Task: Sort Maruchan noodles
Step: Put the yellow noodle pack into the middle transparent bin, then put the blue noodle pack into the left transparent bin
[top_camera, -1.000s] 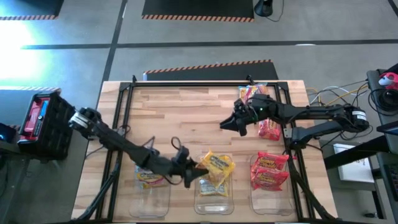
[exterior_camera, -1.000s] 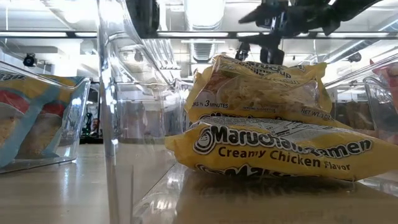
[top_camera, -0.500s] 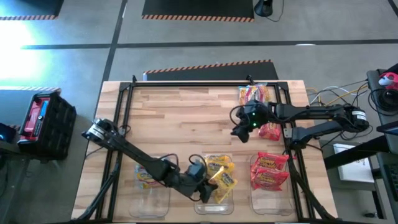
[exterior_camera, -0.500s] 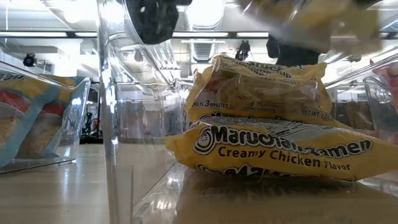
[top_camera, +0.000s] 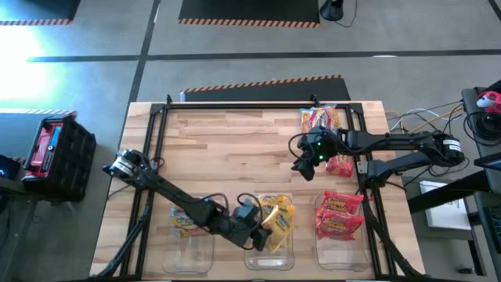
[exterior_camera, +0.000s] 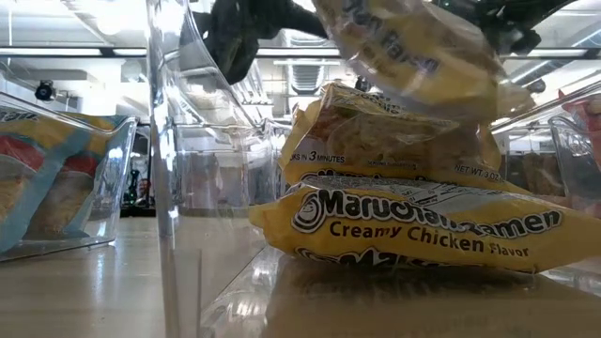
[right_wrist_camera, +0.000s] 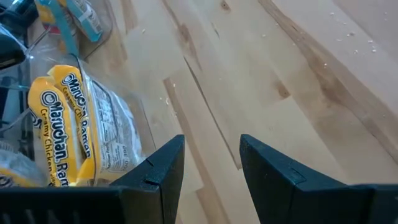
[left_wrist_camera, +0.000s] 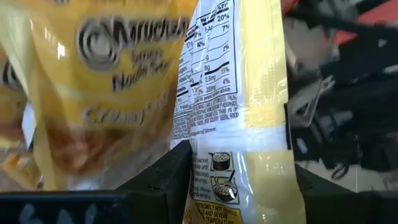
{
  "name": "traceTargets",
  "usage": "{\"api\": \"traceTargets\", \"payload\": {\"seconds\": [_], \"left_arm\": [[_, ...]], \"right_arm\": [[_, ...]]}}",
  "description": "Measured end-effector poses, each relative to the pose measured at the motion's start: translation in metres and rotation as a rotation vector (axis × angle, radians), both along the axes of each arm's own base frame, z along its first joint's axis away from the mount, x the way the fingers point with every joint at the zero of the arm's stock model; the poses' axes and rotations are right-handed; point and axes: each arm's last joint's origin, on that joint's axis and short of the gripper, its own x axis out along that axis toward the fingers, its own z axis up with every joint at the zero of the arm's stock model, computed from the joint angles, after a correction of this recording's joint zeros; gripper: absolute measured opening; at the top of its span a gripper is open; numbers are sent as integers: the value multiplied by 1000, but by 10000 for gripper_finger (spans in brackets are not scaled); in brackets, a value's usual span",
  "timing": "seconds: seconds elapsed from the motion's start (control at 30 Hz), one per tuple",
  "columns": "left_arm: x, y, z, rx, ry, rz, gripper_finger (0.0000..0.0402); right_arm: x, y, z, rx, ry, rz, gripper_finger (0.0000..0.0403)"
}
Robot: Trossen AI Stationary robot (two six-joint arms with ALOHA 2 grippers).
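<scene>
**A:** What's hard to make out? The left gripper [top_camera: 258, 235] sits over the middle clear rectangular plastic bin [top_camera: 270, 257] at the desk's [top_camera: 235, 149] near edge, and from above its fingers are lost against the packets.

**B:** The left wrist view helps: a yellow crinkly plastic ramen packet [left_wrist_camera: 236, 112] runs down between the dark fingers [left_wrist_camera: 165, 180], label side showing. Whether they pinch it or have let go, I cannot tell. A second yellow packet beside it is blurred.

**A:** The low view shows that yellow packet [exterior_camera: 413, 56] tilted above two more yellow packets [exterior_camera: 413, 230] stacked in the bin; its top is cut off.

**B:** And the right gripper [top_camera: 304, 166]?

**A:** Near the desk's right edge, close by loose red packets [top_camera: 338, 164]. Its wrist view shows the jaws standing apart with only bare wood between them, holding nothing.

**B:** Red packets [top_camera: 338, 215] fill the right bin, pale blue-multicoloured ones [top_camera: 188, 223] the left, partly hidden by the arm.
</scene>
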Motion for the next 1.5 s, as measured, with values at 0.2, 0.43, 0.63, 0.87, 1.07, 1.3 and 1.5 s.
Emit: {"api": "traceTargets", "payload": {"seconds": [0.2,0.43,0.63,0.87,1.07,1.3,1.5], "left_arm": [[-3,0,-4,-47,62,-19,139],[-3,2,-5,-42,82,-10,139],[-11,6,-14,-6,202,5,139],[-5,17,-13,1,196,40,139],[5,25,4,90,169,-17,140],[15,46,26,164,216,7,140],[21,69,37,301,245,21,140]], "right_arm": [[0,0,0,-15,-2,15,146],[0,0,0,-24,-3,23,146],[0,0,0,-24,-3,22,146],[0,0,0,-33,-3,26,146],[-3,-5,-3,-62,30,16,146],[-19,-25,-11,-121,182,-89,146],[-29,-47,-12,-145,209,-204,146]]}}
